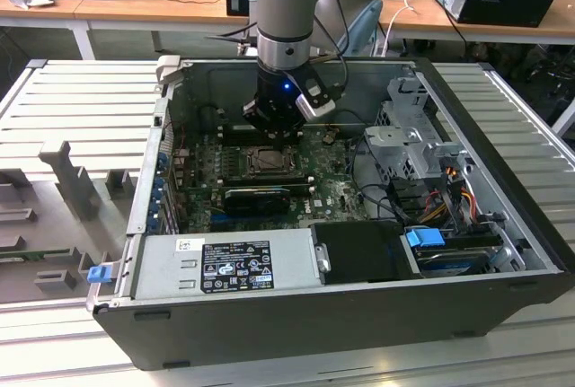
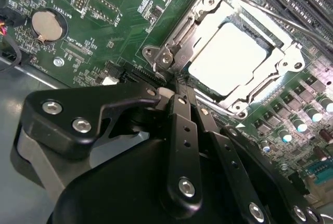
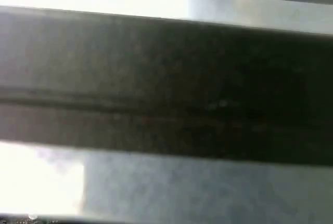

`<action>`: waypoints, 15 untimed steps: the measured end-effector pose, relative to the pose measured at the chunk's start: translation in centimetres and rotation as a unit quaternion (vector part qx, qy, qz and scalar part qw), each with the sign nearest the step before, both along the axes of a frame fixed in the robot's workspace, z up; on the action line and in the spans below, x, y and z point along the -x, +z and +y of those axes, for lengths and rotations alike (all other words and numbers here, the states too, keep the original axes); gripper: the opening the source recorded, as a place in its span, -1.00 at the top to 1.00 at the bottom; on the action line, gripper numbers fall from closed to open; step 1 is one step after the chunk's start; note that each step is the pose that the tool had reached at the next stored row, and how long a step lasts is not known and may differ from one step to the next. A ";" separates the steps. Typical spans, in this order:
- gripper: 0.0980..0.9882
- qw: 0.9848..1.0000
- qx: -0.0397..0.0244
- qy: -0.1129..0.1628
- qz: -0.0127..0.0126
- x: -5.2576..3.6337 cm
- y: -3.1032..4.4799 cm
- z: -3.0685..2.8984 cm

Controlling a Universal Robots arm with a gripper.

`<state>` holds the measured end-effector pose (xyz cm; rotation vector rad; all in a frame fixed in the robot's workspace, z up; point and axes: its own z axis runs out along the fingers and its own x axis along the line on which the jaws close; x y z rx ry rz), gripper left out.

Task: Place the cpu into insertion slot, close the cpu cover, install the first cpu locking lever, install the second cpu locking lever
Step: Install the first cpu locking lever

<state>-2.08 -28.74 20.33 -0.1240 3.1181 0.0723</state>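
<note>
The arm stood inside the open computer case (image 1: 503, 225), its hand (image 2: 179, 86) low over the green board (image 2: 104, 21), just beside the near corner of the socket. In the second wrist view the black fingers (image 2: 182, 130) lay drawn together into a narrow wedge with nothing between them, the tips at the edge of the metal frame near a hinge screw (image 2: 165, 59).

The cpu (image 2: 229, 63) already sat in the insertion slot (image 1: 268, 161), its pale top showing just beyond the fingertips. The cpu cover (image 2: 200, 24) lay down flat around it, framing the chip through its window. A thin locking lever (image 2: 276, 18) ran along the far side of the socket, away from the hand; I could not tell whether it was latched under its hook (the wire was too fine to follow to its end).

By my judgement the work stood at the levers, with chip and cover done. To do this step well, the closed fingertips should press on the lever's wire alone, near its free end, and sweep it down and sideways under the catch without leaning on the cover or scraping the small parts of the board around the socket. A slow, shallow push seemed wiser than a steep one, since the wire would spring back if it slipped.
</note>
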 end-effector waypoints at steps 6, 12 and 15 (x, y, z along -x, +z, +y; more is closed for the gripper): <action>0.98 1.000 0.003 0.000 0.000 -0.02 -0.22 0.05; 0.98 1.000 -0.006 0.000 0.000 -0.05 -0.31 0.17; 0.98 1.000 -0.006 0.000 0.000 -0.05 1.17 0.16</action>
